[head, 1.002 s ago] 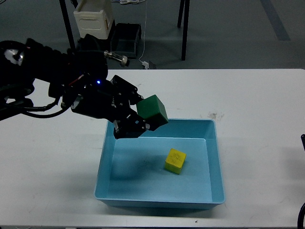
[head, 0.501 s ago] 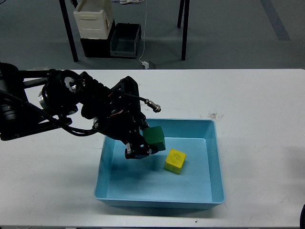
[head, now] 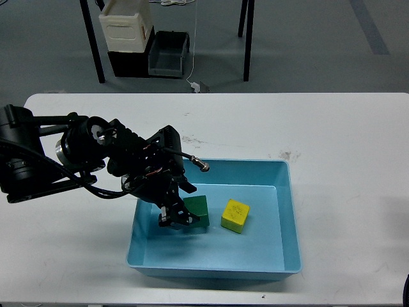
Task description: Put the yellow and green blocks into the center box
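Note:
A green block [head: 197, 211] rests low in the light blue box [head: 291, 217], on or just above its floor, left of a yellow block [head: 234, 215] that lies on the box floor. My left gripper [head: 181, 216] reaches down into the box from the left and its fingers are open at the green block's left side. The two blocks sit close together with a small gap between them. My right gripper is out of view.
The box stands on a white table [head: 345, 147]. Beyond the table's far edge stand a white container [head: 126, 29], dark bins [head: 167, 56] and black table legs [head: 248, 38] on a grey floor.
My left gripper has carried the green block from above the box's back left rim down into the box, lowering it beside the yellow block. The yellow block has not moved.

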You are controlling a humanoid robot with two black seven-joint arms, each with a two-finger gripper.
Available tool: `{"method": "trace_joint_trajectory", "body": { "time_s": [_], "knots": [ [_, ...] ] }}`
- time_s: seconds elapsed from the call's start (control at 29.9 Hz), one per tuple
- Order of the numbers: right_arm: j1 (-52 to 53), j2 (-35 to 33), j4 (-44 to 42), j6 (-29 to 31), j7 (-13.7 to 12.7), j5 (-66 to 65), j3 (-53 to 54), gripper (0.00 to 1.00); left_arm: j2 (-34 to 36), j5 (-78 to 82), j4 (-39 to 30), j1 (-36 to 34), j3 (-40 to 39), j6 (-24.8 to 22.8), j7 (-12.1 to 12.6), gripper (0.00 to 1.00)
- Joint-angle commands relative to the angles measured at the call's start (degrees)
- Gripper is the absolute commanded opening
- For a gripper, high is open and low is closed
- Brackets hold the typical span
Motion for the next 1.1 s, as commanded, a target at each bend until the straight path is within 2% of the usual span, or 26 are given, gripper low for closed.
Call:
{"method": "trace_joint_trajectory", "body": {
  "time_s": [0.0,0.1,0.2,0.33,0.43,0.57,0.67,0.77,0.84,0.94,1.07],
  "knots": [
    [-0.01,-0.12,0.04,-0.04,0.00,-0.09,0.09,0.98,-0.54,-0.05,0.62,0.66,-0.20,0.00,-0.01,0.88],
    [-0.01,-0.12,0.04,0.05,0.00,-0.09,0.00,0.98,-0.54,-1.01,0.89,0.66,-1.86,0.00,-0.01,0.95],
    [0.08,-0.20,0.04,0.22,0.00,-0.09,-0.18,1.00,0.43,-7.31,0.80,0.66,-7.12,0.00,-0.01,0.96],
    [1.22,-0.20,0.13,0.40,0.00,0.00,-0.88,1.00,4.63,-28.90,0.54,1.27,-16.26,0.00,-0.01,0.96],
    [2.36,-0.21,0.13,0.49,0.00,-0.09,-1.41,1.00,7.45,-43.52,0.62,5.39,-21.19,0.00,-0.01,0.96],
    [3.68,-0.12,0.13,0.31,0.09,0.00,-1.41,1.00,8.07,-52.76,0.98,15.13,-32.07,0.00,-0.01,0.96],
    [5.09,0.50,0.13,0.23,0.18,0.78,-1.41,1.00,7.29,-62.24,1.33,27.95,-45.68,0.00,-0.01,0.96],
    [6.50,1.99,0.04,0.23,0.09,7.09,-1.49,1.00,5.97,-69.90,0.89,38.86,-54.58,0.00,-0.01,1.00],
    [7.20,2.34,0.04,0.23,-0.17,13.59,-1.49,1.00,3.87,-73.95,0.89,43.53,-57.85,0.75,-0.01,1.00],
    [8.17,2.17,-0.13,0.23,-0.44,23.08,-1.49,1.00,2.63,-82.10,0.71,48.63,-60.66,5.31,-0.01,1.00],
    [8.17,1.99,-1.98,0.75,-0.53,33.11,-1.49,1.00,2.19,-95.55,0.10,53.47,-61.37,7.96,-0.01,1.00]
  ]
}}
